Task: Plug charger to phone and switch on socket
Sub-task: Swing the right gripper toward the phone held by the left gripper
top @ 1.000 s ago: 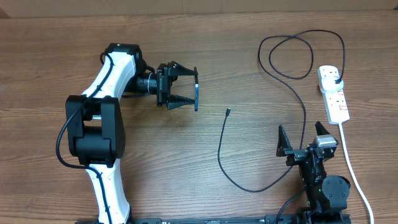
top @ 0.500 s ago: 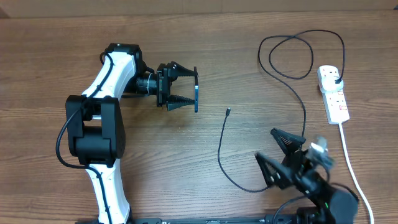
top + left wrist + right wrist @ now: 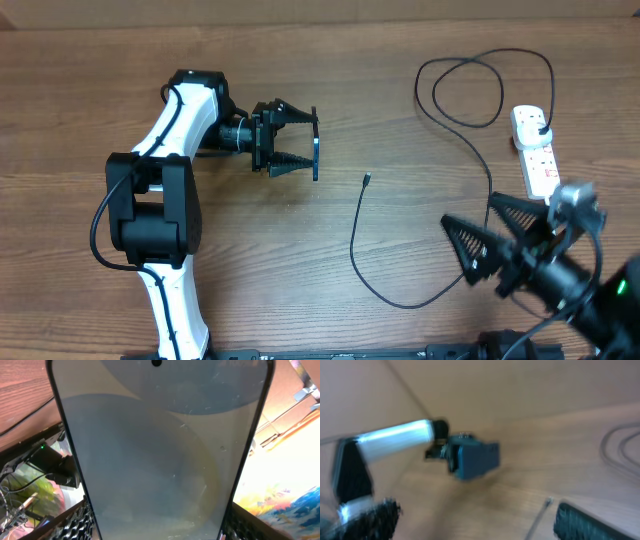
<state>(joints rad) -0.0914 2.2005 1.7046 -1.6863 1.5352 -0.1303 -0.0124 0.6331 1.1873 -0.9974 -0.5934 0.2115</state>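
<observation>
Left gripper (image 3: 312, 143) is clamped on the slim black-edged smartphone with a pale blue-white screen (image 3: 316, 160). It is held left of centre, well above the brown wooden worktop (image 3: 100, 80), toward the far edge. In the left wrist view the screen fills the frame, with the fingers (image 3: 80, 522) pinching its two long edges. Overhead shows only a thin edge, so we judge it is held upright. We cannot tell which end has the port.

Right gripper (image 3: 467, 208) is spread wide and empty, near the right end of the near edge. It is blurred.

Key relation: the small connector tip (image 3: 367, 180) of the long thin black charger cable (image 3: 353, 250) lies on the wood between the two grippers. It is nearer the phone and lies toward the left edge from the right gripper. The cable's last stretch runs roughly far-to-near, with the tip pointing at the far edge. The left is occupied, so we judge the right arm takes the tip, closing across that axis.

The narrow white power strip with red switches (image 3: 533, 150) lies by the right edge toward the far right corner, long axis far-to-near. The white plug (image 3: 541, 125) is seated at its far end, and its near end shows just beyond the right gripper. The switch position is too small to tell.

Writing: none readable. There is only a punch-hole camera (image 3: 156, 362) and a faint illegible smudge beside it.
</observation>
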